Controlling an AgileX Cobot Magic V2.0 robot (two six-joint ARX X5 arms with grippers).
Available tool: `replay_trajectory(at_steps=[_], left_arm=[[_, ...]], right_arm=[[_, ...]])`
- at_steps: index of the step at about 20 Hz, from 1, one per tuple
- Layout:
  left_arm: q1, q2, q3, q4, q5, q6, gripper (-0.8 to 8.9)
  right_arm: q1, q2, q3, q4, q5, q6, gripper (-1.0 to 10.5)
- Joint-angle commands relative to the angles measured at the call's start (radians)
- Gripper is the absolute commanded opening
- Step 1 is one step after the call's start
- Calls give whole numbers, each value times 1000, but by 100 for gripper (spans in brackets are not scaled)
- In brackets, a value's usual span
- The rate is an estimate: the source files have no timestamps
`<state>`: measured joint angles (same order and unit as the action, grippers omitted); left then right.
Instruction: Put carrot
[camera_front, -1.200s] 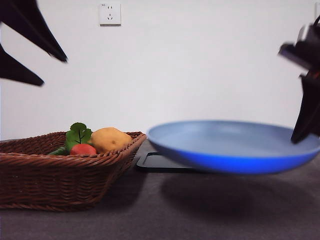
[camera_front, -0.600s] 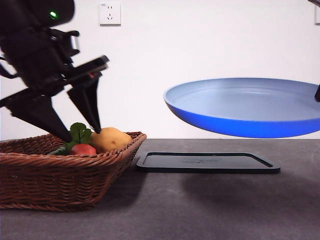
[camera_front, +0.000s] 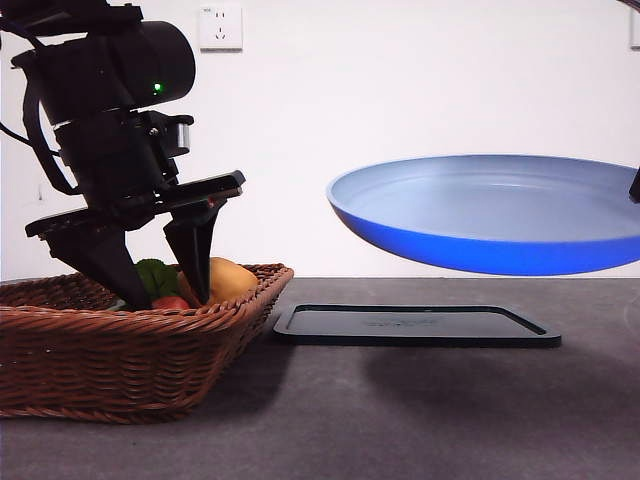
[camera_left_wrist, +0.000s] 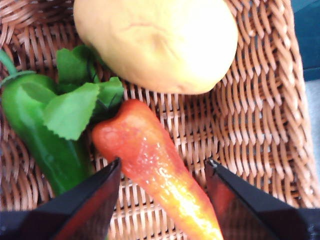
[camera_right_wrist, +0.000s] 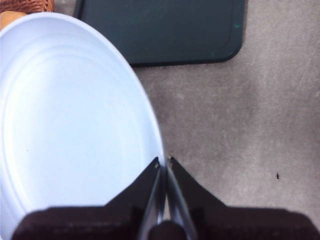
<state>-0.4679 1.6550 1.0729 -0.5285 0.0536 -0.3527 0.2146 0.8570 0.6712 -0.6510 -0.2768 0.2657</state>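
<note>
Straddling the carrot (camera_left_wrist: 155, 165) in the basket (camera_front: 120, 350), the left claw (camera_left_wrist: 162, 175) gapes wide, untouching.

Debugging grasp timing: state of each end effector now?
Left end effector: open, straddling the carrot in the basket.
Right end effector: shut on the blue plate, held aloft.

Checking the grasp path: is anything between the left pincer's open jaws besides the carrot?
No. In the left wrist view only the carrot lies between the left pincer jaws, over bare basket weave.
</note>
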Motion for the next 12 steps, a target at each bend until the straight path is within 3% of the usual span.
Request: replay_trajectory(at_steps=[1, 6, 9, 12], left_arm=[[-19, 45, -3, -63, 24, -6, 296], [-24, 45, -3, -63, -4, 14, 296], [-24, 45, -3, -64, -6, 76, 147], [-23, -1, -3, -79, -2, 100, 126]], right_arm=[[2, 1, 11, 13, -4, 6, 4], [2, 1, 11, 13, -4, 6, 4], [2, 1, 11, 13, -4, 6, 4], [2, 1, 11, 13, -4, 6, 4]])
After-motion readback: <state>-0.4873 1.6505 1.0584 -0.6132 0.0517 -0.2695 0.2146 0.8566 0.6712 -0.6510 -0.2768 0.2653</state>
